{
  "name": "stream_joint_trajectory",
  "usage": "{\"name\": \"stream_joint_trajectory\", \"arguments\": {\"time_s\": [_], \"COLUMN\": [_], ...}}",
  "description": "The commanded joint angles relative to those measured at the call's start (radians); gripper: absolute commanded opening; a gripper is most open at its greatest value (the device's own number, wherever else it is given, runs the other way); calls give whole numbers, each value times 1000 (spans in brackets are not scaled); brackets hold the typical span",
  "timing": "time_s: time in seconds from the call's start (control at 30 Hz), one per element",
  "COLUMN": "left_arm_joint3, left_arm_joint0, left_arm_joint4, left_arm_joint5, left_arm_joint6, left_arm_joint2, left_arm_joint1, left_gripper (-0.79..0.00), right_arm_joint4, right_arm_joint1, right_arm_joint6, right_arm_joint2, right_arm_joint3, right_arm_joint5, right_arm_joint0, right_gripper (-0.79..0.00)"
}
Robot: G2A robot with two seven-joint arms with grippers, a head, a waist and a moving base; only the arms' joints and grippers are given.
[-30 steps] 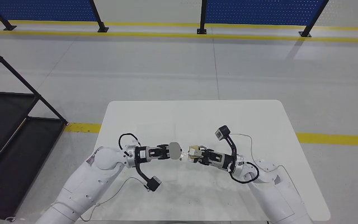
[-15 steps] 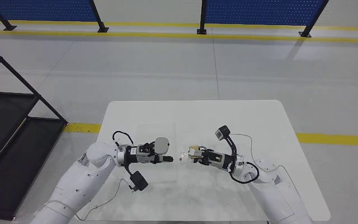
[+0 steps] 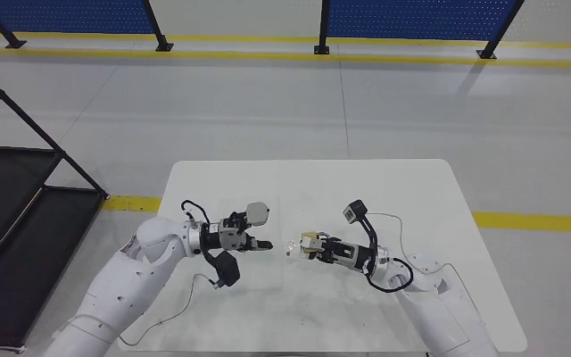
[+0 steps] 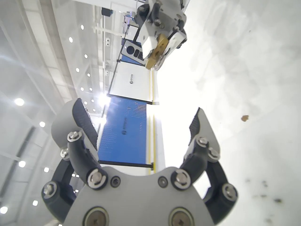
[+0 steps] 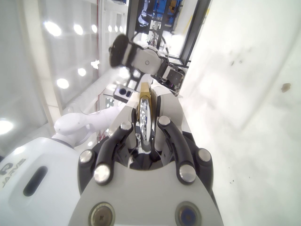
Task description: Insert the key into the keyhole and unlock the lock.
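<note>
The right gripper [image 3: 309, 244] clamps the brass lock [image 4: 158, 48], its free end pointing straight at the left gripper [image 4: 141, 121], which hangs open and empty just across the gap.

Top view: bright, even, diffuse light from overhead. The white rectangular table top [image 3: 401, 187] reads flat and pale. The grey floor [image 3: 268, 107] has a soft sheen, with faint, soft-edged shadows off the black barrier posts [image 3: 324, 27].

Left wrist view: round ceiling lamps [image 4: 19, 101] show as hot spots. A flare burns at the top edge of the blue perforated barrier panel [image 4: 124, 128], and the table beside it washes out to pure white. Straight ceiling beams bow toward the picture's edges.

Right wrist view: the lamps bloom with haloes and the table is overexposed. The polished face of the brass padlock [image 5: 144, 114] mirrors a row of light spots.
</note>
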Motion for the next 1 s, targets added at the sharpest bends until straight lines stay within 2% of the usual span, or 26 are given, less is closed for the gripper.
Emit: {"name": "stream_joint_trajectory", "arguments": {"time_s": [0.0, 0.1, 0.17, 0.23, 0.3, 0.4, 0.5, 0.63, 0.67, 0.73, 0.97], "left_arm_joint3": [-1, 21, 48, 63, 53, 72, 106, 143, 146, 157, 159], "left_arm_joint0": [-13, -33, -53, -71, -88, -91, -96, -119, -127, -150, -153], "left_arm_joint4": [-50, -199, -326, -420, -496, -587, -720, -1022, -1156, -1301, -1334], "left_arm_joint5": [-158, -397, -583, -676, -753, -784, -784, -784, -784, -784, -784], "left_arm_joint6": [-29, -89, -188, -277, -321, -385, -476, -610, -650, -708, -712], "left_arm_joint2": [-9, -24, -35, -47, -42, -25, 33, 127, 163, 189, 191], "left_arm_joint1": [2, 3, 0, -3, -7, -10, -7, 5, 12, 22, 24], "left_gripper": [0, 0, 0, 0, 0, 0, 0, 0, 0, 0, 0], "right_arm_joint4": [0, 0, 0, 0, 0, 0, 0, 0, 0, 0, 0], "right_arm_joint1": [0, 0, 0, 0, 0, 0, 0, 0, 0, 0, 0], "right_arm_joint6": [0, 0, 0, 0, 0, 0, 0, 0, 0, 0, 0], "right_arm_joint2": [0, 0, 0, 0, 0, 0, 0, 0, 0, 0, 0], "right_arm_joint3": [0, 0, 0, 0, 0, 0, 0, 0, 0, 0, 0], "right_arm_joint5": [0, 0, 0, 0, 0, 0, 0, 0, 0, 0, 0], "right_arm_joint0": [0, 0, 0, 0, 0, 0, 0, 0, 0, 0, 0], "right_gripper": [-785, -785, -785, -785, -785, -785, -785, -785, -785, -785, -785]}}
